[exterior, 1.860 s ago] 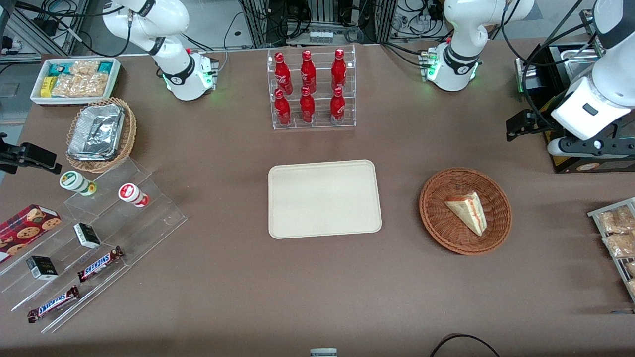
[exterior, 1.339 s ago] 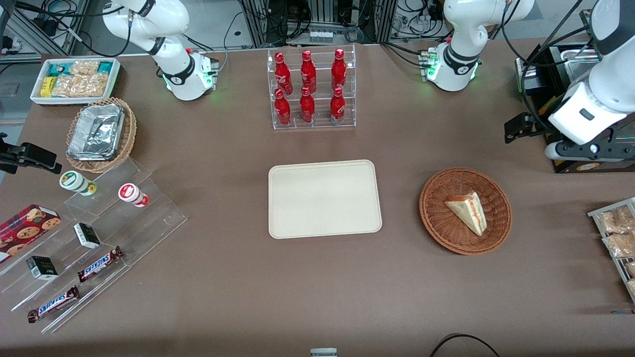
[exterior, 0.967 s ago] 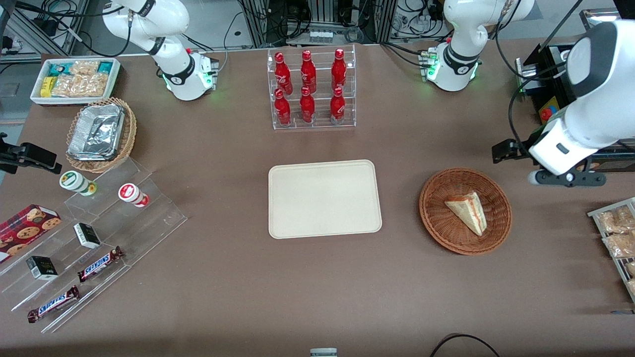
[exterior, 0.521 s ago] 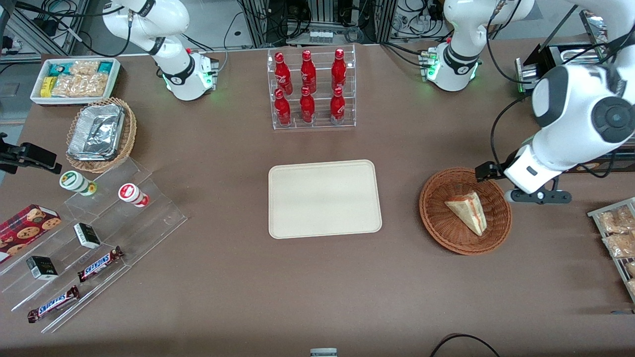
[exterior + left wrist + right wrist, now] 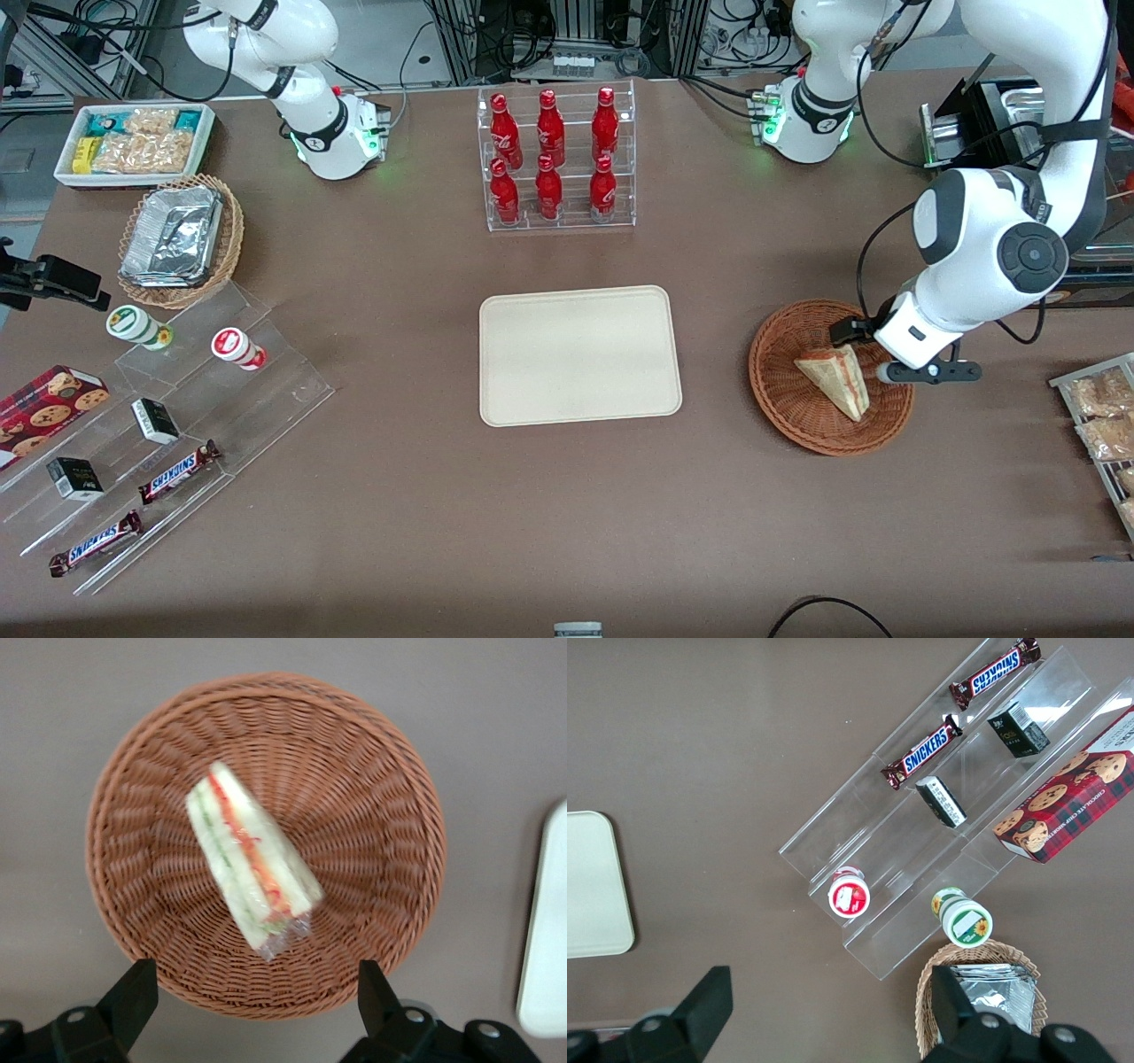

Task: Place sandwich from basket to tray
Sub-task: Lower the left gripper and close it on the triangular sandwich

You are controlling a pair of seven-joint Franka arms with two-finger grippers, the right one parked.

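Observation:
The sandwich [image 5: 833,377], a pale bread wedge with red and yellowish filling, lies in the round reddish-brown basket [image 5: 788,416] toward the working arm's end of the table. My left gripper [image 5: 897,356] hovers above the basket's rim, beside the sandwich. In the left wrist view the sandwich [image 5: 252,868] rests near the middle of the basket [image 5: 372,815]. There the gripper [image 5: 252,992] is open, its dark fingers [image 5: 133,992] spread wide above the rim, holding nothing. The beige tray [image 5: 580,354] lies flat at the table's centre, and its edge [image 5: 545,930] shows in the wrist view.
A clear rack of red bottles [image 5: 554,159] stands farther from the front camera than the tray. A wire rack of snack packets [image 5: 1103,416] and a black box [image 5: 1001,115] sit at the working arm's end.
My left arm has swung in from the table's end toward the basket and come down, bringing the gripper over the basket's rim. The sandwich, basket and tray have not moved.

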